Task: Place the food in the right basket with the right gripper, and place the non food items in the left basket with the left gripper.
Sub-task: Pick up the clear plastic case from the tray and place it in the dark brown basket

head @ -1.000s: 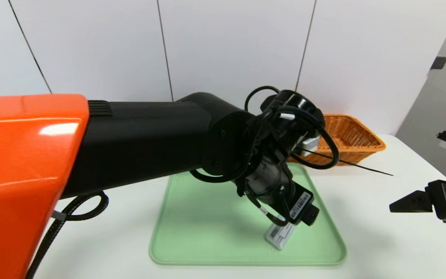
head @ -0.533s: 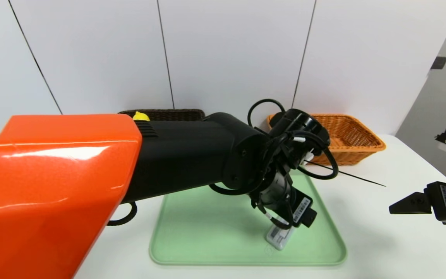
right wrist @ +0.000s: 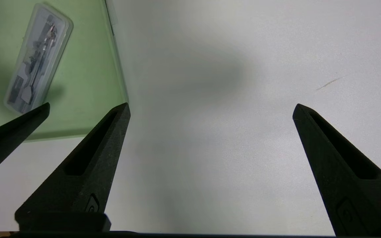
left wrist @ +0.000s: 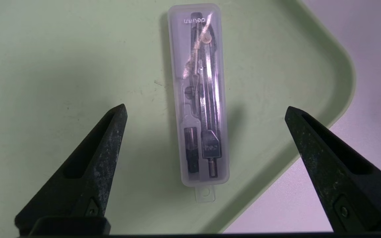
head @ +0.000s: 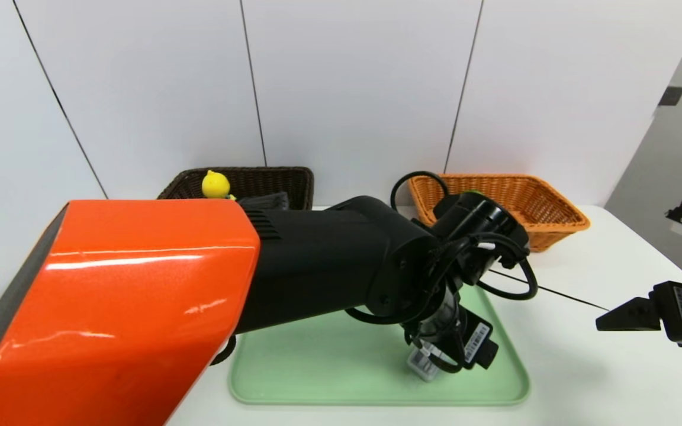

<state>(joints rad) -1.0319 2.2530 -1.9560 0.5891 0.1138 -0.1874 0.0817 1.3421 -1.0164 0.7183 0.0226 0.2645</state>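
More dark basket visible now

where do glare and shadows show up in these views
Head view: bright streaks on the orange arm cover; left wrist view: shiny glints on the clear case, soft shadow beside it; right wrist view: blurry dark patch on the white table

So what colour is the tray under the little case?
Pale green, clearest in the head view.
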